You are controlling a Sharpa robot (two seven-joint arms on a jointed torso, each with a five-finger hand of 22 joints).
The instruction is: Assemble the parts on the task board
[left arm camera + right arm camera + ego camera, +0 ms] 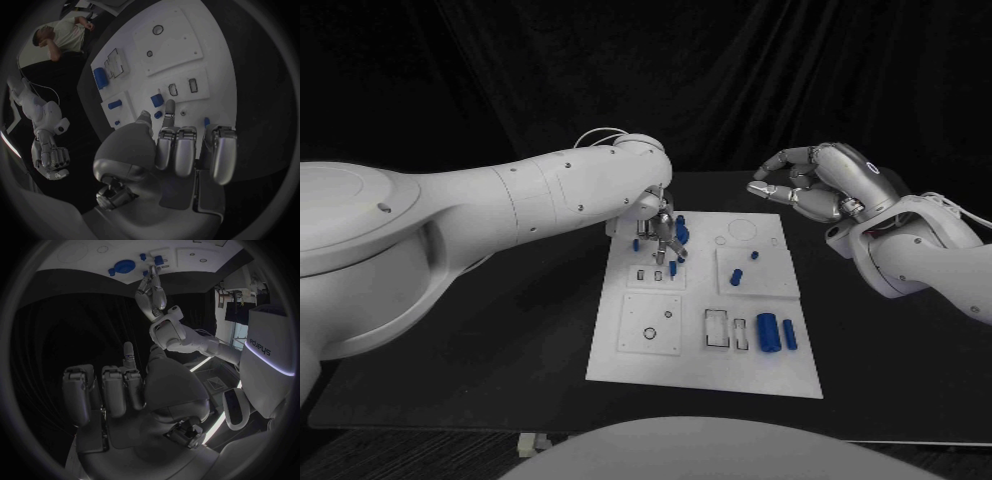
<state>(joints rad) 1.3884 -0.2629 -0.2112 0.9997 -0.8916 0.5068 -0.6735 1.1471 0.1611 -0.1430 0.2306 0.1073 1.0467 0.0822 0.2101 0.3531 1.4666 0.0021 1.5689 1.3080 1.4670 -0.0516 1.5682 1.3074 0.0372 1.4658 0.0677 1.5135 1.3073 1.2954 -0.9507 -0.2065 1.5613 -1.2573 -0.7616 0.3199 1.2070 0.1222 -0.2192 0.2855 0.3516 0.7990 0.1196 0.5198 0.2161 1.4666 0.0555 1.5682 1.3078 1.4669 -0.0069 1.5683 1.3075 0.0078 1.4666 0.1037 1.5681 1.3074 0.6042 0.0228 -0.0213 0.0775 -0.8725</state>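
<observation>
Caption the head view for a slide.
Left hand reaches among blue parts on the task board; right hand waits curled beyond it.

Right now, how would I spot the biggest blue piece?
Find the white board in the middle of the black table. Go to its near right corner: the big blue cylinder lies there, thicker than the slim blue piece beside it.
</observation>
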